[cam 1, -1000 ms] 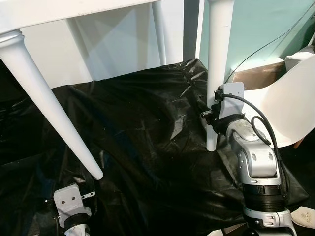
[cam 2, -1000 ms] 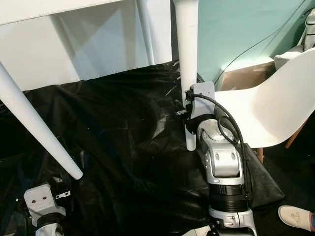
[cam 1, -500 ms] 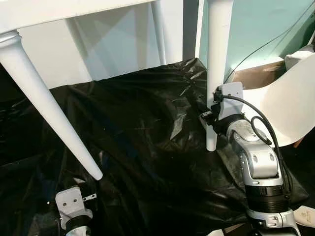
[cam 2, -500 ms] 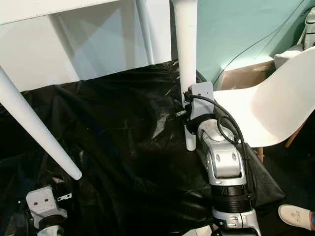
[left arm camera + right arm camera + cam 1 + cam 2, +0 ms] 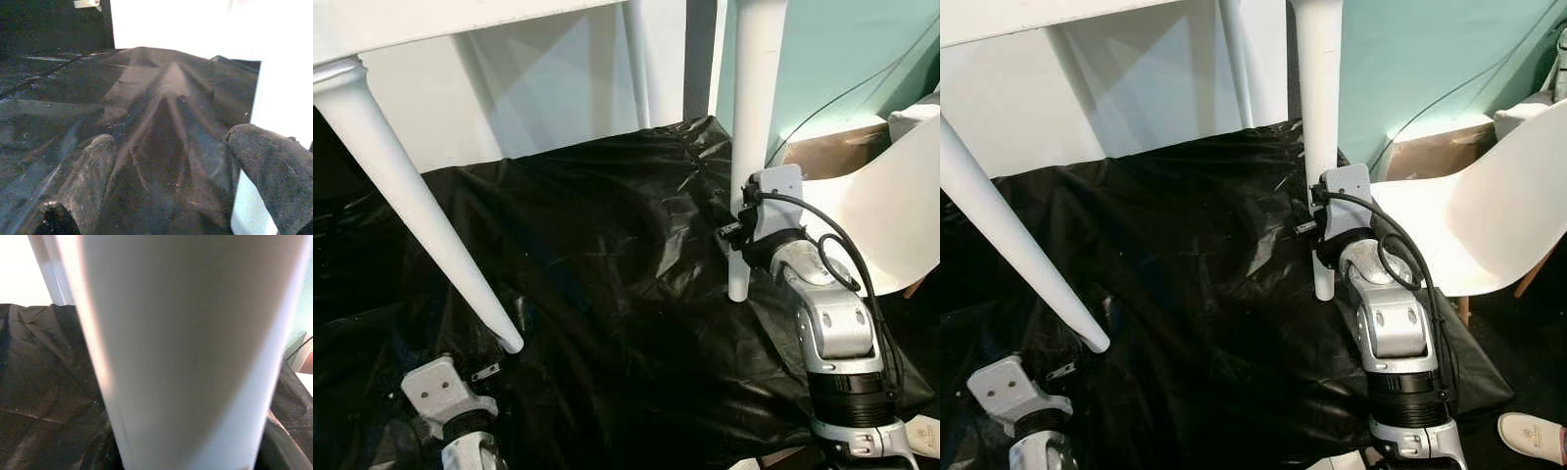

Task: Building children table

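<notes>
Your right arm (image 5: 827, 323) reaches forward and up from the lower right, its wrist bent so the right gripper (image 5: 736, 227) sits against the lower part of the right table leg (image 5: 751, 137). In the right wrist view that leg (image 5: 190, 352) stands very close in front of the camera, and you cannot tell from any picture how far the fingers are spread or whether they actually clamp it. This leg stands nearly upright, its long axis vertical, its narrow end resting on the black plastic sheet (image 5: 607, 255). Your left arm is low at the bottom left, with the wrist plate (image 5: 435, 384) tilted and the left gripper (image 5: 171, 196) held just above the sheet; its two fingers (image 5: 93, 171) are spread wide apart with nothing between them, and the white foot of the near leg lies just beside one finger. That left table leg (image 5: 411, 206) slants, running from the white tabletop (image 5: 431, 20) at upper left down toward the right, its tapered tip near your left wrist. A white chair (image 5: 1469, 225) stands to the right, just beside your right arm.
</notes>
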